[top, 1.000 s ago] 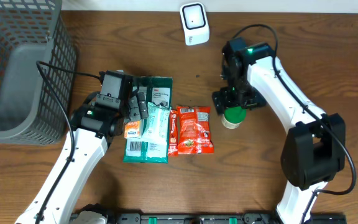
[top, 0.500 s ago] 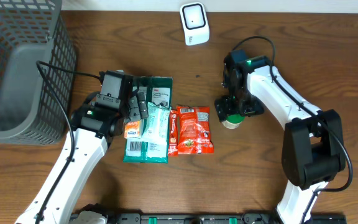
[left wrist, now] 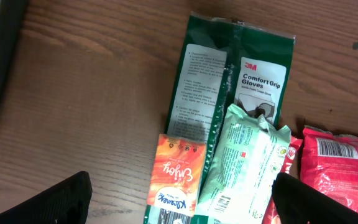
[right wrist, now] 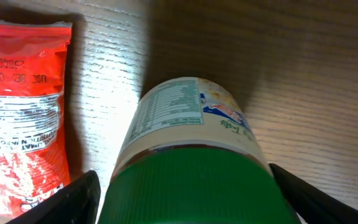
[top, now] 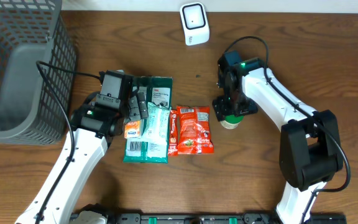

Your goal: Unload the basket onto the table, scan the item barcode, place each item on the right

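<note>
A small jar with a green lid [right wrist: 191, 186] and a printed label stands upright on the wooden table, right of the red packet [top: 192, 129]. My right gripper [right wrist: 184, 194] straddles the lid from above, one black finger [right wrist: 73, 199] on each side; the jaws are closed on it. From overhead the gripper [top: 231, 109] covers most of the jar [top: 231, 123]. My left gripper [left wrist: 182, 202] hangs open over the orange tissue pack [left wrist: 179, 180], holding nothing. The white barcode scanner [top: 194, 23] stands at the back centre.
A dark green 3M gloves pack [left wrist: 229, 68] with a pale green pouch [left wrist: 247, 162] on top and the red packet [left wrist: 340, 168] lie side by side at the table's middle. A grey wire basket [top: 17, 68] fills the left back corner.
My right gripper has moved down over the jar, and its fingers have closed on the lid. The left arm and the packets have not moved.
</note>
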Controlling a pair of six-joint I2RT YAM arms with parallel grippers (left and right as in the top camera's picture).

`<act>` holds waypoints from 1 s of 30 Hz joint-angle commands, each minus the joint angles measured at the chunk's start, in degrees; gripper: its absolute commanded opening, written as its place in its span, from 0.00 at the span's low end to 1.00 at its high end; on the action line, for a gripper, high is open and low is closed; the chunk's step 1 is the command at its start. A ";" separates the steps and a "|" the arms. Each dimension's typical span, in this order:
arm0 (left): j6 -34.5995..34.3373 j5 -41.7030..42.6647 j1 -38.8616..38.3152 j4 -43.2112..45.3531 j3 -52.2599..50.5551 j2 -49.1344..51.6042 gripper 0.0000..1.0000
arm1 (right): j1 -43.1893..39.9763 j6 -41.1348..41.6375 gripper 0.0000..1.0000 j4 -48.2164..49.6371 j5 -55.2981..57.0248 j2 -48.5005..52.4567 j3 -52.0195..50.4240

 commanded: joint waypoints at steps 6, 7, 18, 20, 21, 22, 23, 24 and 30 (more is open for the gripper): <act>-0.28 -0.72 0.02 0.02 1.16 0.00 0.93 | 0.66 0.02 0.81 1.07 0.96 -1.46 -2.03; -0.31 -0.72 0.02 0.02 1.16 0.00 0.93 | 0.66 0.04 0.81 1.46 0.98 -1.46 -2.51; -0.31 -0.72 0.02 0.02 1.16 0.00 0.93 | 0.66 0.04 0.80 3.39 0.96 -1.46 -3.74; -0.31 -0.72 0.02 0.02 1.16 0.00 0.93 | 0.66 0.04 0.80 3.41 0.96 -1.46 -3.74; -0.31 -0.72 0.02 0.02 1.16 0.00 0.93 | 0.66 0.04 0.80 3.50 0.96 -1.46 -3.74; -0.31 -0.72 0.02 0.02 1.16 0.00 0.93 | 0.66 0.04 0.80 3.58 0.96 -1.46 -3.74; -0.31 -0.72 0.02 0.02 1.16 0.00 0.93 | 0.66 0.04 0.80 3.85 0.96 -1.46 -3.74; -0.31 -0.72 0.02 0.02 1.16 0.00 0.93 | 0.66 0.04 0.80 3.96 0.96 -1.46 -3.74; -0.31 -0.72 0.02 0.02 1.16 0.00 0.93 | 0.66 0.04 0.99 3.89 0.92 -1.46 -3.74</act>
